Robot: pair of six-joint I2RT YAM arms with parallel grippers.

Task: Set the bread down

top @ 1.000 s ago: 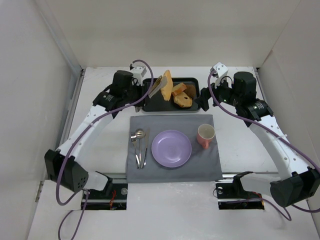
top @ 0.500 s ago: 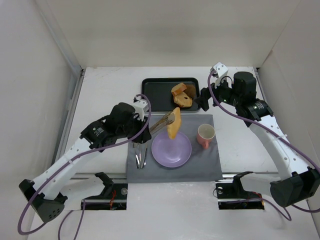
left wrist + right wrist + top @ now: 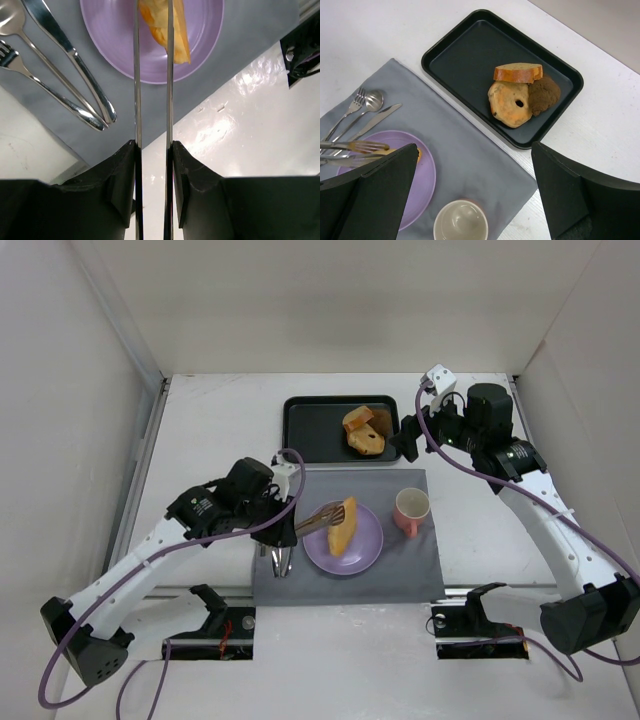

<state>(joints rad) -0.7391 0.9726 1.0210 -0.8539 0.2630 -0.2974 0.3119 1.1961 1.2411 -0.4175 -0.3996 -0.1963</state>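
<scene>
Left jaws tight: tongs (image 3: 136,75) around bread (image 3: 179,35)

White table (image 3: 200,415): grey mat (image 3: 415,565), black tray (image 3: 315,430) on it.

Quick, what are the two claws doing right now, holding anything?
Left gripper: shut on the tongs, which pinch the bread.
Right gripper: open, holding nothing.
</scene>
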